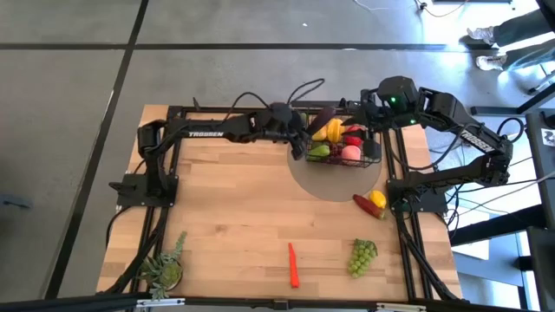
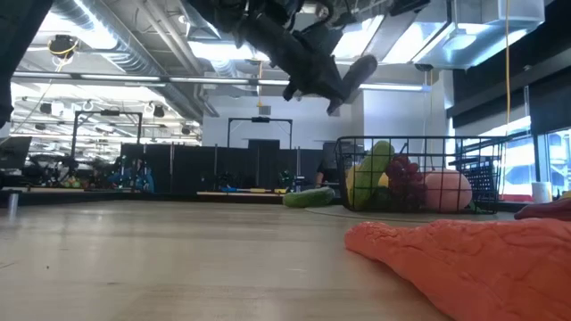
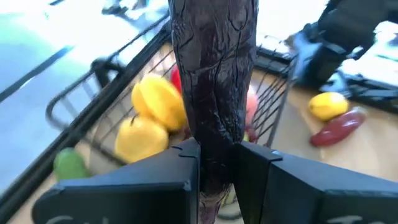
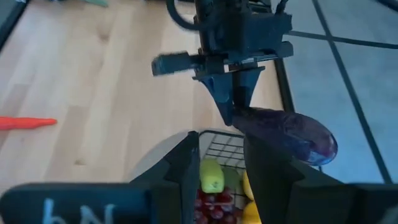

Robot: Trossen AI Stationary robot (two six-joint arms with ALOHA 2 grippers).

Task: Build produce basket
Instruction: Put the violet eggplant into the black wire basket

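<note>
The left end effector [image 4: 233,115] is clamped on the purple eggplant [image 4: 286,134], holding it in the air above the basket [image 1: 375,160] near the desk's far edge, right of centre. The right end effector [image 4: 221,163] hovers over the same basket from the right side, its fingers [image 4: 186,168] parted with nothing visible between them. On the desk [image 1: 234,217], the basket holds yellow peppers [image 3: 158,102], a pink peach [image 2: 446,191], dark grapes [image 2: 403,174] and green pieces. A pineapple sits in the near left corner. Near the right edge lie a red pepper [image 1: 364,204] touching a lemon [image 1: 378,198]. Green grapes [image 1: 362,256] and an orange carrot [image 1: 294,265] lie close to the near edge.
</note>
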